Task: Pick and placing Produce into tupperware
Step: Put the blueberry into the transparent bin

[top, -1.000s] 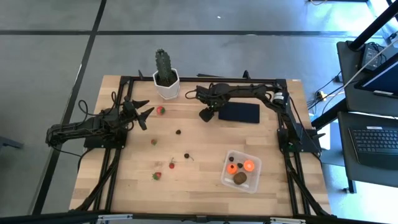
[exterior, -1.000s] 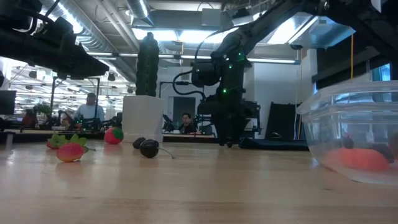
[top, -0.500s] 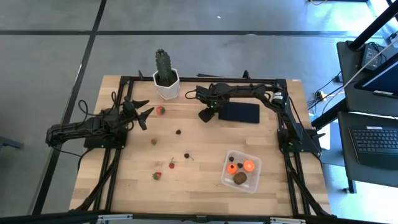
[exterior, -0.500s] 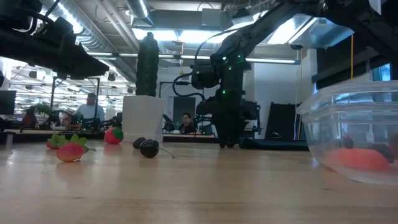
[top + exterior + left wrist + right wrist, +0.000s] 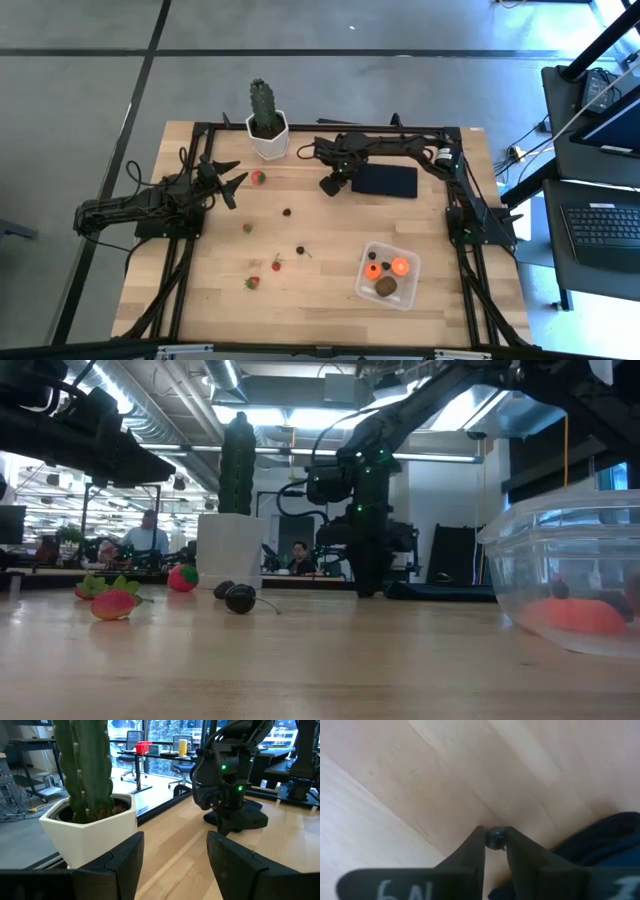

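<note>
Right hand (image 5: 331,186) is down at the tabletop (image 5: 320,300), at about 12 o'clock from the tabletop's middle, just off the 9 o'clock edge of the flat black pad (image 5: 385,181). In the right wrist view its fingers (image 5: 472,851) are pinching a small dark berry (image 5: 495,838) between the tips; the berry looks to be at or just above the wood, but contact is hard to judge.

Left hand (image 5: 228,178) hangs over the 10 o'clock area, fingers (image 5: 125,857) spread with nothing between them, near the cactus (image 5: 265,112) in its white pot (image 5: 267,140).

A strawberry (image 5: 258,178) lies just beside the left hand. Two more dark berries (image 5: 287,212) (image 5: 299,250) sit near the middle. Other small fruit (image 5: 248,228) (image 5: 276,265) (image 5: 252,283) is scattered toward 7 o'clock.

The clear box (image 5: 388,274) sits at 4 o'clock, well apart from both hands. Inside: two orange balls (image 5: 401,266) (image 5: 373,270), a brown oval (image 5: 386,287), and some small dark bits.
</note>
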Tool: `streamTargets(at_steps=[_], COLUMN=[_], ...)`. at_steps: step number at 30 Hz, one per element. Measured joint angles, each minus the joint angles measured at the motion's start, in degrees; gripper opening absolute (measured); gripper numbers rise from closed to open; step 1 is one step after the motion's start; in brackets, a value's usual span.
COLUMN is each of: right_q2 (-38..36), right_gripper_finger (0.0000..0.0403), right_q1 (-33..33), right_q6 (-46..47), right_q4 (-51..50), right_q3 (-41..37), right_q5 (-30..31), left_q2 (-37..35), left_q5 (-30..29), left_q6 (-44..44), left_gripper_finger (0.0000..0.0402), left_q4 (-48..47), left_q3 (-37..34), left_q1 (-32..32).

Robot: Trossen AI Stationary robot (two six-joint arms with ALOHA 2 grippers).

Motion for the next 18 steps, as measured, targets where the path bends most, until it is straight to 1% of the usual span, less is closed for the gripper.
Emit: streamTargets(at_steps=[4, 9, 12, 18], right_q2=[0.44, 0.57, 0.52, 0.41], right_gripper_finger=[0.0057, 0.0073, 0.0074, 0.0061], right_q1=[0.0, 1.01, 2.32, 7.19], right_q6=[-1.14, -1.56, -1.51, 0.28], right_q4=[-2.49, -8.9, -16.68, -32.35], right_q3=[2.64, 8.44, 12.67, 21.28], right_q5=[-0.15, -0.53, -0.5, -0.47], left_q2=[-0.01, 0.01, -0.01, 0.01], left_q5=[0.0, 0.0, 0.14, 0.54], left_q6=[0.0, 0.0, 0.0, -0.1], left_gripper_finger=[0.0208, 0.0208, 0.0208, 0.0208], left_q4=[0.0, 0.0, 0.0, -0.02], left_q3=[-0.02, -0.01, 0.0, 0.0], left_q1=[0.0, 0.0, 0.0, -0.01])
